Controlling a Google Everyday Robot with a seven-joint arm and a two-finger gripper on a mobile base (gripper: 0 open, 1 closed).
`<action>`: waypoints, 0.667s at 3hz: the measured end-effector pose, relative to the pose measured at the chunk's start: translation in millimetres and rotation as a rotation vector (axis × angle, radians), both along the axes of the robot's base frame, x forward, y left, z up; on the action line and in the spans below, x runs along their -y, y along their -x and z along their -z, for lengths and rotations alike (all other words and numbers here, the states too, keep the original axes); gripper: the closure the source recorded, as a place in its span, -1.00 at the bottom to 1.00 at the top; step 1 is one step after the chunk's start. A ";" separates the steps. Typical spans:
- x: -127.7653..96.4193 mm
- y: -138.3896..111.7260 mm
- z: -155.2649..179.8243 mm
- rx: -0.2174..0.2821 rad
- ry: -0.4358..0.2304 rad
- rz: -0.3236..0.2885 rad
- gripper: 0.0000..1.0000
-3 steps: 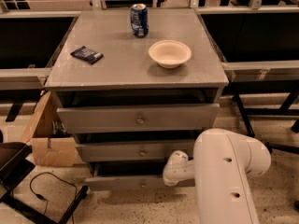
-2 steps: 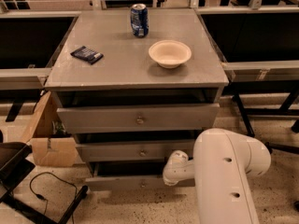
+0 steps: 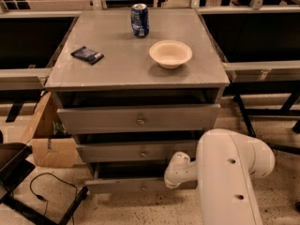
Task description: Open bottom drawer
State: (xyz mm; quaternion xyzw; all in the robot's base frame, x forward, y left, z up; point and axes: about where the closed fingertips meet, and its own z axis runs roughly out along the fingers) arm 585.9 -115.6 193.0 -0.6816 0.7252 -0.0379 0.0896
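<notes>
One arm's (image 3: 230,182) jaws apparently near the bottom drawer (image 3: 131,185); whether spread, cannot tell.

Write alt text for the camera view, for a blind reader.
A white robot arm reaches its claw to the right end of the bottom drawer of a grey three-drawer cabinet; the drawer stands partly out. On the cabinet top sit a blue can, a cream bowl and a dark packet.

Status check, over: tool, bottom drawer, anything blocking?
Tool at bottom drawer right end. Dark gap above drawer front. Cardboard box, cable on floor to its left.
</notes>
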 end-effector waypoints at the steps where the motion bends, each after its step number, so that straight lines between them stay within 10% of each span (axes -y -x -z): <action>1: 0.3 0.7 -0.8 -0.005 0.000 0.001 1.00; 2: 3.9 9.5 -2.0 -0.022 0.000 0.006 1.00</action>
